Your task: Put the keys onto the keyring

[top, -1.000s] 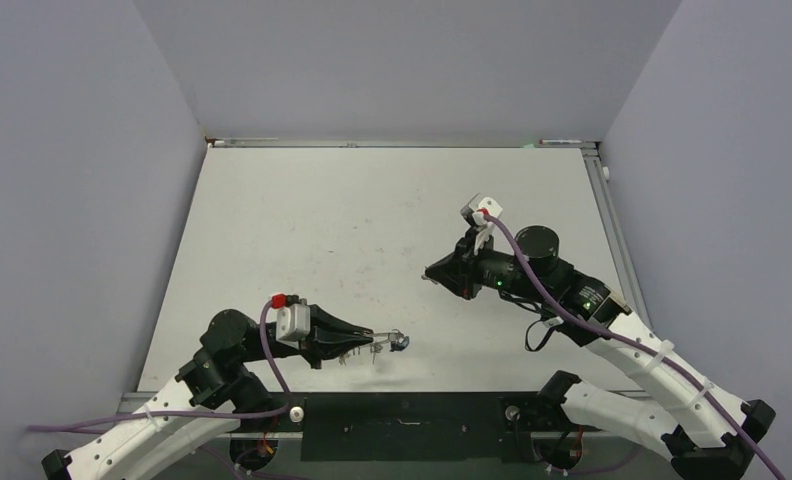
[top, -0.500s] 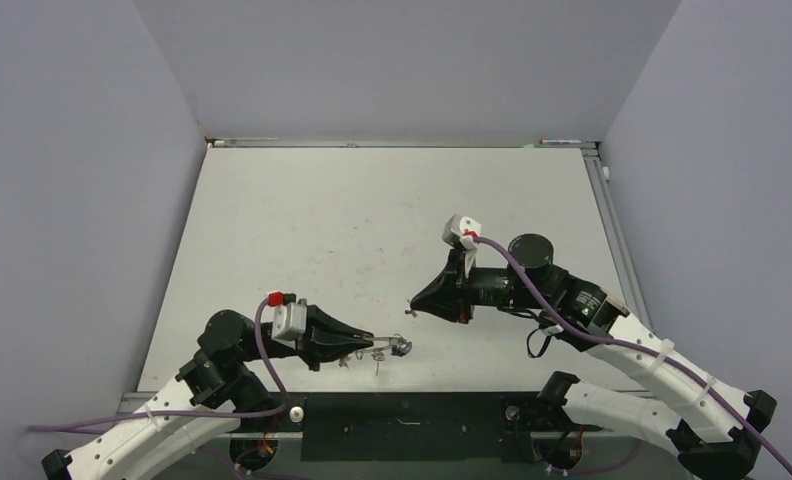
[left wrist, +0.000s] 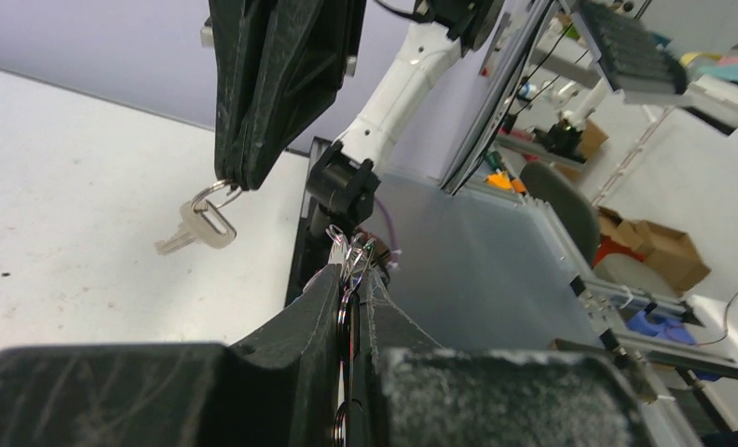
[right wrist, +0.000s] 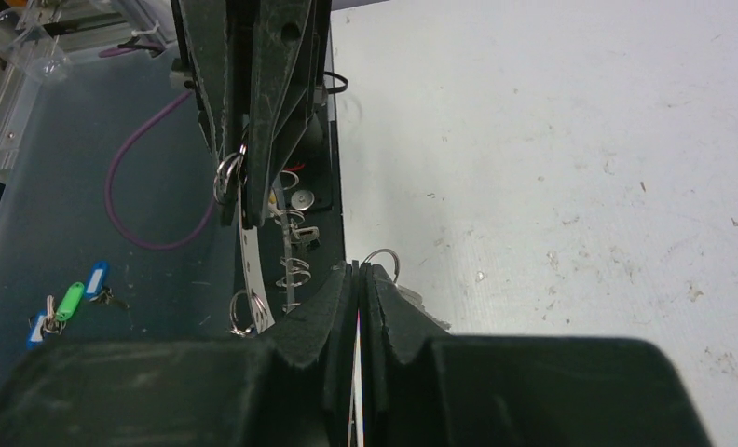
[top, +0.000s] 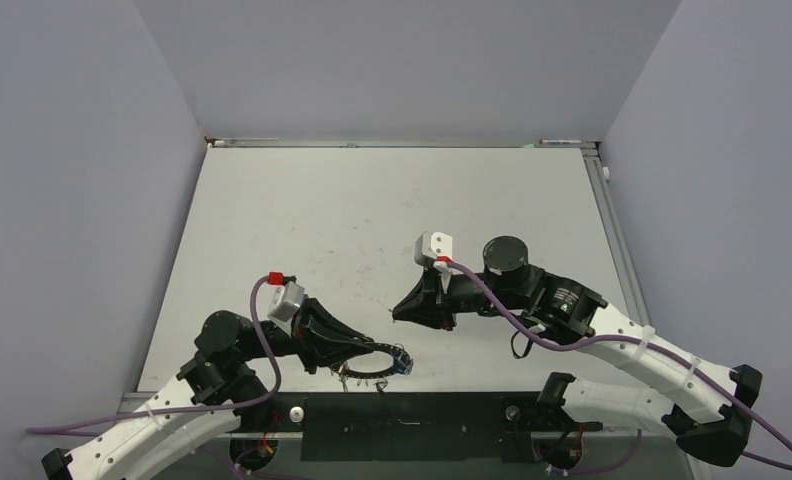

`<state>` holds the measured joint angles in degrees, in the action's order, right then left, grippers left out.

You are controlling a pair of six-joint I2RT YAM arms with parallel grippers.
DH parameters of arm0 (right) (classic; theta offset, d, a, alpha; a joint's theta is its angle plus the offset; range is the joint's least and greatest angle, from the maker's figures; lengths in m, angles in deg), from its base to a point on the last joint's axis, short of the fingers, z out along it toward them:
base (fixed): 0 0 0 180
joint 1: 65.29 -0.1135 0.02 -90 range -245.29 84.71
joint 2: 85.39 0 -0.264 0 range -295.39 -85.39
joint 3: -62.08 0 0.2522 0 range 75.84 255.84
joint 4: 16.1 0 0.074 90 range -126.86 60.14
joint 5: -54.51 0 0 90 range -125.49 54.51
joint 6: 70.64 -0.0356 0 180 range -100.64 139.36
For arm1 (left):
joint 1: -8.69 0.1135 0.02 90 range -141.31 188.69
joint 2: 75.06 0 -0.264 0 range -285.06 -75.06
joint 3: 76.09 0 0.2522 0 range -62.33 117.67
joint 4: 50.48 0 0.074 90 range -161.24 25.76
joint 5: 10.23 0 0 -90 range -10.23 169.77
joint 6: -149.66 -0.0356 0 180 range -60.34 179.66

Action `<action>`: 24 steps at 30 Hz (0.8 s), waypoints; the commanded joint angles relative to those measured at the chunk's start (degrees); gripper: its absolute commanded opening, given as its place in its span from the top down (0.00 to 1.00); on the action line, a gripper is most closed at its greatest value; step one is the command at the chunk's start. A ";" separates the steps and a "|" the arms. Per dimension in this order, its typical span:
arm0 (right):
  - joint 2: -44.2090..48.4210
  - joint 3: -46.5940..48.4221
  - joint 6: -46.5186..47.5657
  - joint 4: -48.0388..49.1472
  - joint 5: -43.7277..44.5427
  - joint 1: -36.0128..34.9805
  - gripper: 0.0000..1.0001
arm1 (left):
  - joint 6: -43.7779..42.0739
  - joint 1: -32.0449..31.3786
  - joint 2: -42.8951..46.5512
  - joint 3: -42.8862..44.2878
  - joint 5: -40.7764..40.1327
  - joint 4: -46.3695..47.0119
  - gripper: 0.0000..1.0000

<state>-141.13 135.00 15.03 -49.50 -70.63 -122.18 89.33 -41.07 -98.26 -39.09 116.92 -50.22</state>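
Observation:
The keyring (top: pixel 380 365) is a large silvery ring with small loops, at the table's near edge. My left gripper (top: pixel 365 352) is shut on its rim. In the left wrist view the keyring (left wrist: pixel 345 321) runs edge-on between the left gripper (left wrist: pixel 351 275) fingers. A plain silver key (left wrist: pixel 196 228) hangs by its small split ring from my right gripper (left wrist: pixel 230 182), which is shut on that ring. In the right wrist view the right gripper (right wrist: pixel 358 270) is shut with the split ring (right wrist: pixel 384 258) poking out beside its tips. The keyring (right wrist: pixel 247 251) hangs just ahead. In the top view the right gripper (top: pixel 397 314) hovers just above-right of the keyring.
The white table (top: pixel 372 210) is walled by grey panels on three sides. A black strip (top: pixel 402 425) runs along the near edge under the keyring. Green and blue tagged keys (right wrist: pixel 72 300) lie on a lower grey surface off the table. A purple cable (right wrist: pixel 146 177) loops there.
The right arm has swung left and nearer, bringing the silver key close to the keyring. The left gripper has turned, and the ring now shows as a flat loop.

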 commanded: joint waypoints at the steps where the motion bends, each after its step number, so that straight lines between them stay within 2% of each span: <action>1: 0.25 2.26 3.89 4.14 -3.87 -1.14 0.95 | 8.91 0.25 1.36 1.75 -2.13 8.42 1.00; 5: 0.92 1.91 6.05 4.28 -5.67 -1.61 0.95 | 12.30 0.29 -0.83 0.56 0.18 13.49 1.00; 11: 1.64 1.06 5.61 4.95 -6.98 -2.32 0.95 | 13.59 0.23 -4.17 0.37 1.81 16.24 1.00; 24: 2.64 1.07 5.44 5.77 -10.19 -3.46 0.95 | 11.69 0.25 -4.05 0.79 1.87 14.74 1.00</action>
<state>-139.38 134.97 19.18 -47.06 -77.56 -125.00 101.27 -41.07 -102.92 -39.26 118.51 -39.53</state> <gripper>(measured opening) 0.057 0.042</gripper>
